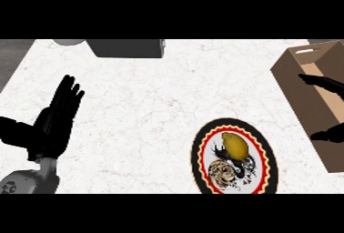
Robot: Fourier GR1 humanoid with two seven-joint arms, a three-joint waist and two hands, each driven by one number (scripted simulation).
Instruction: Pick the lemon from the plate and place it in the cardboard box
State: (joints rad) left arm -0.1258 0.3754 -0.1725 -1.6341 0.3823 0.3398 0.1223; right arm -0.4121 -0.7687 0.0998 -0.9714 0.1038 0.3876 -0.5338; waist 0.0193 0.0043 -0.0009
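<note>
Closest to me I see the plate (204,159), with its red and black rim, on the white marbled desk (154,104). The lemon (235,144) lies on the upper part of this plate, and a pale patterned round thing (222,173) lies just below it.

At the left my left hand (57,119) stands with fingers straight and spread, pointing away from me, well apart from the plate. It holds nothing.

At the right edge only 2 dark parts of my right hand (328,84) show, 1 over the cardboard box (290,73) and 1 lower, beside the box wall. They stand apart and nothing is between them. The lemon is to the left of this hand and nearer to me, not touching it.

Far back I see a grey block (128,48) and a pale round object (69,42) at the desk's edge.
</note>
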